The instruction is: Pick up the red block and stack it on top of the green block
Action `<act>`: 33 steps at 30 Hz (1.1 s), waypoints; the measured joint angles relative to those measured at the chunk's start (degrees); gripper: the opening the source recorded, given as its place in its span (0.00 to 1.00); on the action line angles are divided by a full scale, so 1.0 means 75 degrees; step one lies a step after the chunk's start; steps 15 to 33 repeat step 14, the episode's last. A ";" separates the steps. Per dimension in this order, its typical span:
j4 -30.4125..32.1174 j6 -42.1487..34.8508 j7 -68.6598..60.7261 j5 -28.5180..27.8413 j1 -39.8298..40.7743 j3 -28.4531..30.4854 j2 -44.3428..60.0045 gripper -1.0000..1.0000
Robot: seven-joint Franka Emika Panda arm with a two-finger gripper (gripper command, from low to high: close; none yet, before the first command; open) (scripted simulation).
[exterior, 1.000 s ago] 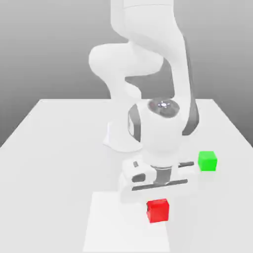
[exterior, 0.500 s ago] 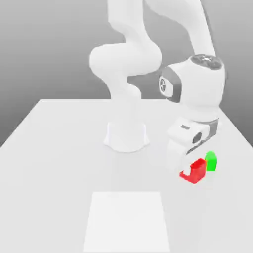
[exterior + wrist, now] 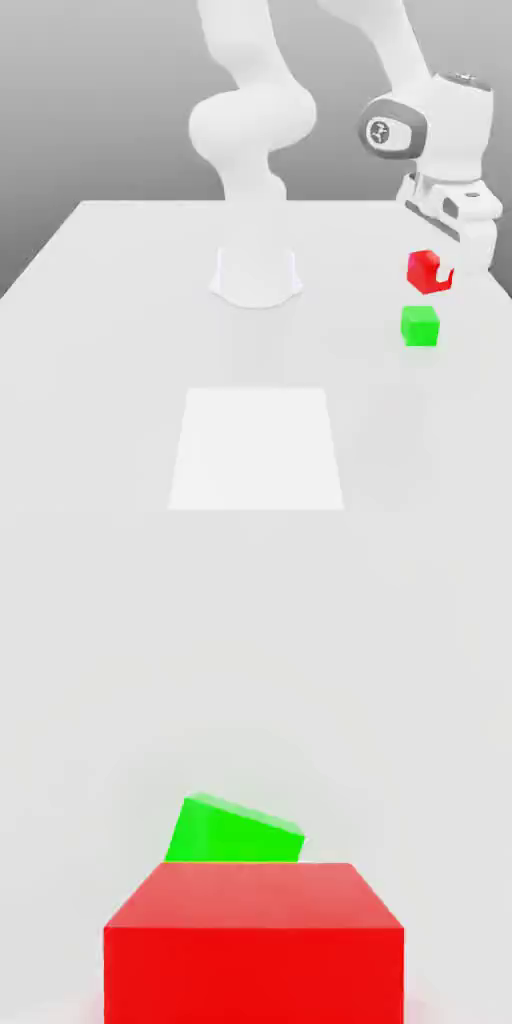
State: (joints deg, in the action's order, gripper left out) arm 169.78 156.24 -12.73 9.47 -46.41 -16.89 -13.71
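Landmark: the green block (image 3: 420, 326) sits flat on the white table (image 3: 120, 320), toward the exterior view's right; every place below is given from it.
Floor patch: a brighter white square (image 3: 258, 448) lies on the table nearer the camera than the green block and off toward the exterior view's left, well apart from it.
Green block, hand view: its top and one side (image 3: 235, 832) show just past the far edge of the red cube, turned slightly askew to it, nothing resting on it.
Red block: the red block (image 3: 427, 271) hangs in the air just above the green block, a clear gap between the two, and a touch toward the exterior view's right of it; in the hand view it is the big red cube (image 3: 255, 942) in the foreground.
Gripper: the gripper (image 3: 440, 272) is clenched on the red block, holding it off the table, directly above the green block.
Hand and wrist: the white hand body (image 3: 455, 215) rises from the red block, above the green block and leaning slightly away from it toward the exterior view's right.
Arm base: the round white pedestal (image 3: 256, 272) stands farther back than the green block and well to the exterior view's left.
Backdrop: a plain grey wall (image 3: 90, 100) behind the table, far beyond the green block.
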 joint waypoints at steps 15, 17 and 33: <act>-0.0037 0.1674 0.0758 -0.1189 0.0430 -0.0126 0.1733 1.00; -0.0037 0.1674 0.0758 -0.1189 0.0430 -0.0126 0.1733 1.00; -0.0037 0.1674 0.0758 -0.1189 0.0430 -0.0126 0.1733 1.00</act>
